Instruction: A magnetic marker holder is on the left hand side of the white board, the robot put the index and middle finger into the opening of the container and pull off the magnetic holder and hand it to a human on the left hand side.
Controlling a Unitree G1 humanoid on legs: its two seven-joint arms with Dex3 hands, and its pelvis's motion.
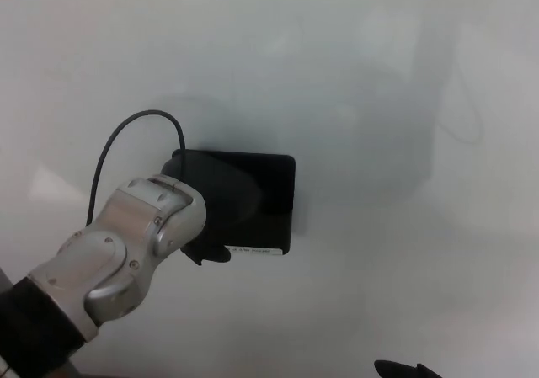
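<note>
One black holder sits flat against the whiteboard, a little left of the picture's middle. It is a dark rectangle with rounded corners, and a thin white label runs along its lower edge.

The left hand comes in from the lower left and lies over the left part of the holder. Its black body merges with the black of the holder, so I cannot tell whether the fingers are apart, curled, or inside the opening. A dark rounded tip, perhaps the thumb, sticks out just below the holder's lower left corner.

Behind the hand is the silver wrist, a bulky metal joint with small screws, and behind that a black forearm running off the lower left corner. A thin black cable loops up from the wrist and curves back down to the hand.

Soft grey shadows fall on the board above and to the right of the holder.

At the bottom edge, right of centre, a small dark shape pokes into view; it is too little to identify, and the right hand is not clearly seen.
</note>
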